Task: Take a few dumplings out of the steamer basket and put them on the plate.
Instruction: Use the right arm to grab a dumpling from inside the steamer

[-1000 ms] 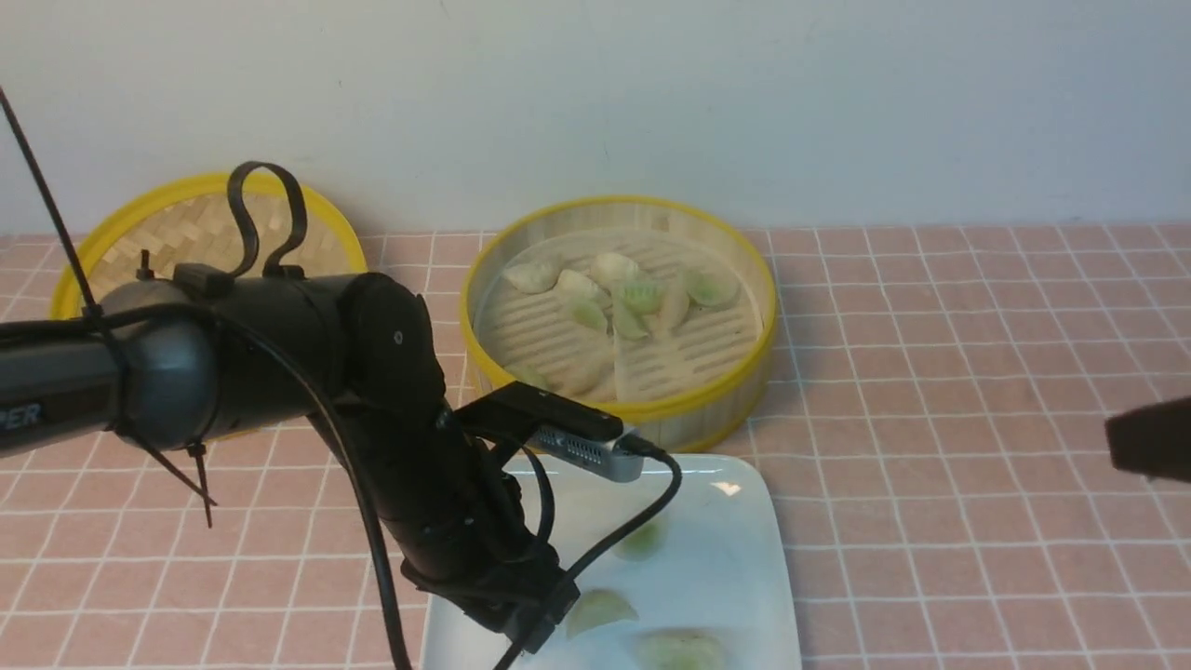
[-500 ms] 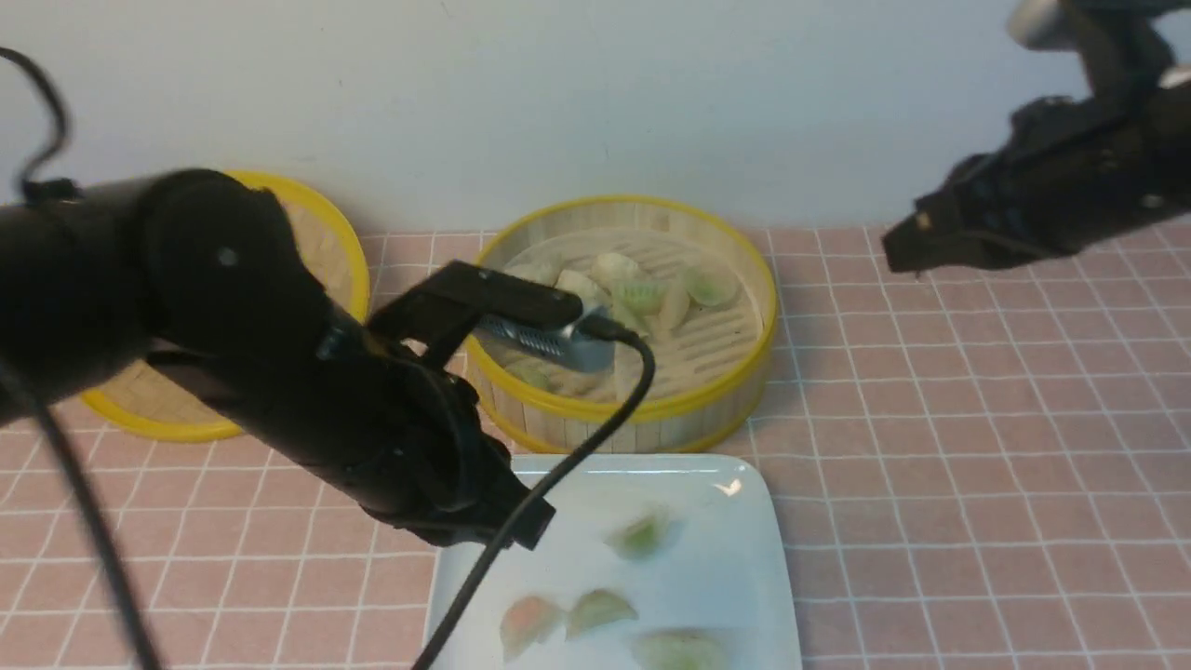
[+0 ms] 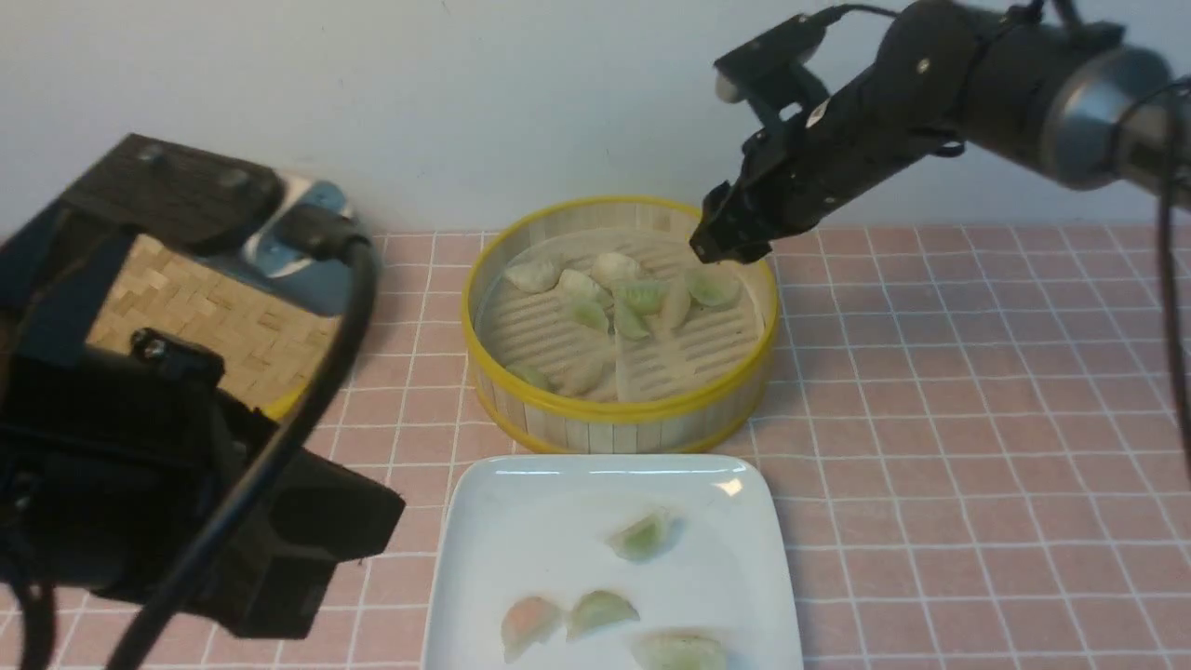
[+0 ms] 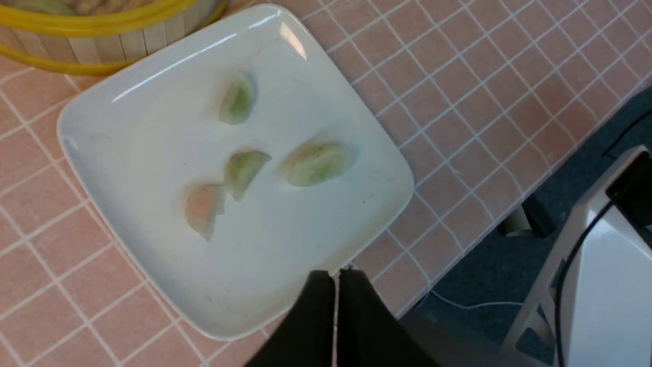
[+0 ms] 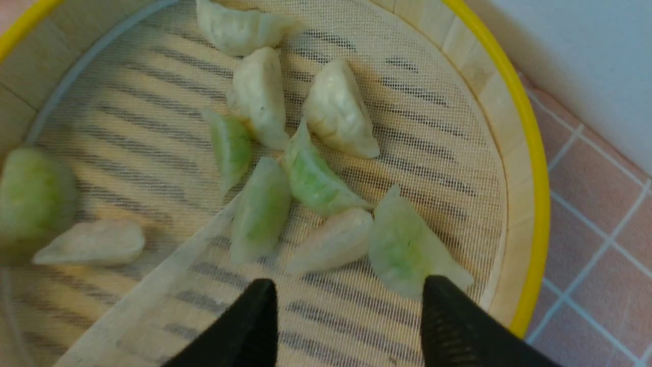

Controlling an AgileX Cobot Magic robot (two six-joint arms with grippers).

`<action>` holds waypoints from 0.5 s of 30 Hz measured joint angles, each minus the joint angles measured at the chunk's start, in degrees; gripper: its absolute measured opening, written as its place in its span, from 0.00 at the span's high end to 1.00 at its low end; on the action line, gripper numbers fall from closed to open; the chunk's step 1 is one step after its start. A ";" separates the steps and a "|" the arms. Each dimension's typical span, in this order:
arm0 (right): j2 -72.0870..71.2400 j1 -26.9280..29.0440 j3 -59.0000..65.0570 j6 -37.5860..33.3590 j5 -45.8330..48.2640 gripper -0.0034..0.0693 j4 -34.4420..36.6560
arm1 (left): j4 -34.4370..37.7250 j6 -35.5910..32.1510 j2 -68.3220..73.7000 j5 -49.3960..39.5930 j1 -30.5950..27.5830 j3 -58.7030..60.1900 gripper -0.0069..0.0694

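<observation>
Right fingers [image 5: 254,321]: we log them apart and empty, above the dumplings [image 5: 310,178] lying in the steamer basket [image 5: 534,153]. Left fingers [image 4: 316,311]: pressed together, empty, by the rim of the plate [image 4: 285,229], where we count four more. Basket stands just behind plate on the pink tiled surface [image 3: 930,419]; woven lid [image 3: 214,316] to its left.

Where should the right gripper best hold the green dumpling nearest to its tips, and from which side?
Grip the green dumpling across its plump middle, coming straight down from above. It lies flat on the mesh, the steamer basket wall stands close beside it, and a pale dumpling touches one side. The open right gripper likely needs to shift over it first.
</observation>
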State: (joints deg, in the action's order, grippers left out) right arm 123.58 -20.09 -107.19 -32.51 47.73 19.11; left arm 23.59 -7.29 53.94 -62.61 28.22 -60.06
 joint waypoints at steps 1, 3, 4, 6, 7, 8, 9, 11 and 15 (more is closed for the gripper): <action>1.14 -0.05 -1.31 -0.27 -0.10 0.39 -0.17 | -0.26 0.41 -0.64 -0.27 0.00 0.00 0.92; 5.19 -0.05 -4.49 -0.68 -0.11 0.32 -1.21 | -1.13 1.83 -1.89 -0.43 0.00 0.00 0.92; 5.19 -0.05 -4.75 -0.67 -0.11 0.32 -1.21 | -1.22 1.99 -1.89 -0.43 0.00 0.00 0.92; 8.49 -0.05 -7.51 -0.74 -0.11 0.30 -3.13 | -2.65 4.10 -2.45 -1.07 0.00 0.00 0.92; 9.42 -0.05 -8.11 -0.81 -0.03 0.30 -4.09 | -3.03 4.76 -2.50 -1.87 0.00 0.00 0.92; 9.92 -0.05 -8.66 -0.81 0.18 0.30 -4.67 | -3.31 5.04 -2.50 -2.12 0.00 0.00 0.92; 10.60 -0.05 -9.12 -0.81 0.21 0.30 -5.57 | -3.72 5.57 -2.50 -2.88 0.00 0.00 0.92; 11.36 -0.05 -9.39 -1.20 0.23 0.30 -6.73 | -4.35 5.94 -2.50 -3.91 0.00 0.00 0.92; 13.02 -0.26 -9.69 -3.37 -0.54 0.30 -7.83 | -5.10 6.29 -2.50 -4.77 0.00 0.00 0.92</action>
State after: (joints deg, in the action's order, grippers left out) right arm 136.61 -20.35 -116.89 -35.89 47.18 11.28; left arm 18.49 -1.00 51.44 -67.38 28.22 -60.06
